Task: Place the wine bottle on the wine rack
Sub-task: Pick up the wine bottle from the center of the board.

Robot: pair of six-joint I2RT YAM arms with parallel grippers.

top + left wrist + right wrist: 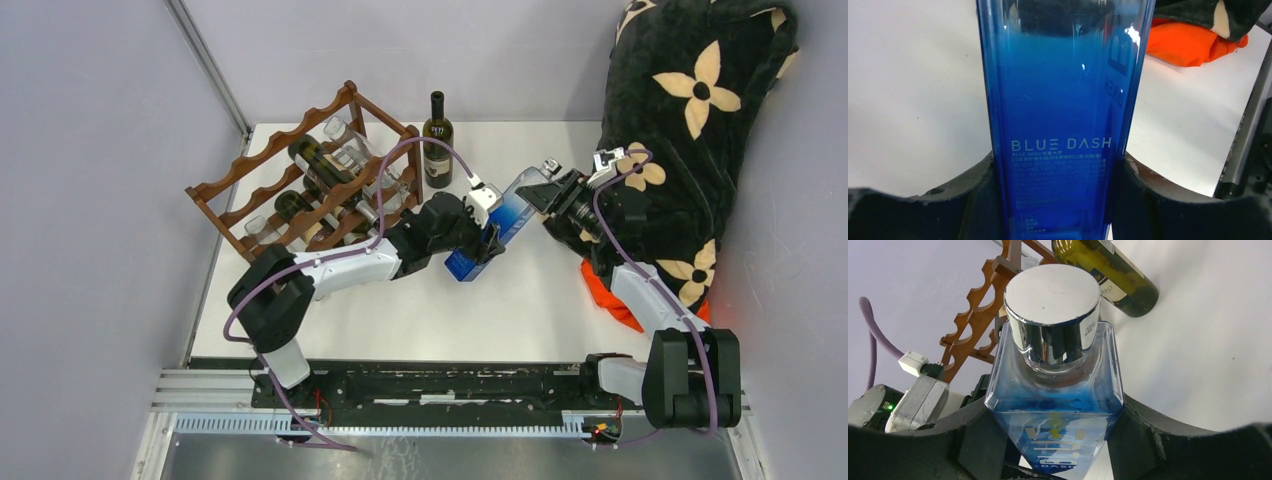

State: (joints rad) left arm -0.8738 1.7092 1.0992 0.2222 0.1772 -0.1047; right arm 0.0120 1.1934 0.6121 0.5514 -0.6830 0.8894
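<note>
left wrist view, blue bottle (1063, 90) cropped, gripped by left pincer (1058, 172) and right pincer (1055, 415) (cap end)

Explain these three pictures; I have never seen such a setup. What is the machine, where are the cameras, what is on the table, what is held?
The machine is two robot arms bolted side by side at the table's near edge, each ending in a two-finger hand. The wide picture comes from a fixed camera above and behind them; the other two come from a camera on each wrist. On the table stand a wooden wine rack holding several bottles and, beside it, an upright dark green wine bottle. A black flowered blanket and an orange cloth lie at the right. The left hand and the right hand both grip one blue bottle: left on its lower body, right near its silver cap.
</note>
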